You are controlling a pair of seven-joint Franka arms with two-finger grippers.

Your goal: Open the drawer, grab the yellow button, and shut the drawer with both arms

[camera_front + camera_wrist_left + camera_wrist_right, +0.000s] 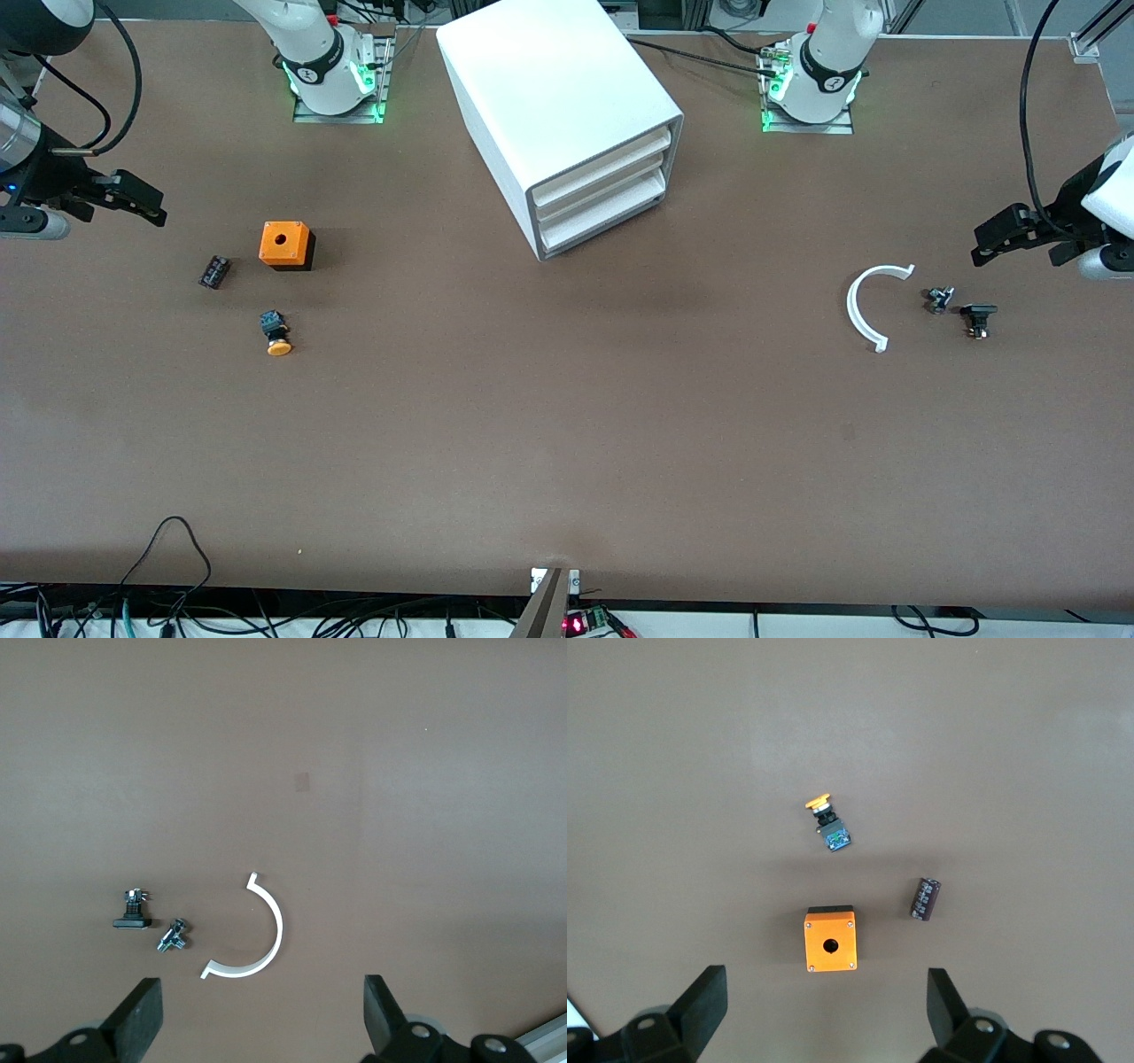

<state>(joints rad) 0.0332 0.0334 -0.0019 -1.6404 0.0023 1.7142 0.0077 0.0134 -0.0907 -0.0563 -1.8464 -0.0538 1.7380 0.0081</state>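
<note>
My right gripper (151, 206): upper left of the front view, jaws apart, empty. My left gripper (985, 244): right edge, jaws apart, empty. Button (276, 334): on the table at left, below the orange cube (285, 245). Drawer (602, 174): shut, top of three in the cabinet (554, 97), top centre.

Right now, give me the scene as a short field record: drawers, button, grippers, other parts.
drawers: all three shut; top drawer of the cabinet not yet opened
button: on the table, toward the right arm's end, nearer the front camera than the orange cube
black block: beside the cube
left gripper: open, empty, over the table by the white clip and two small metal parts
right gripper: open, empty
</note>
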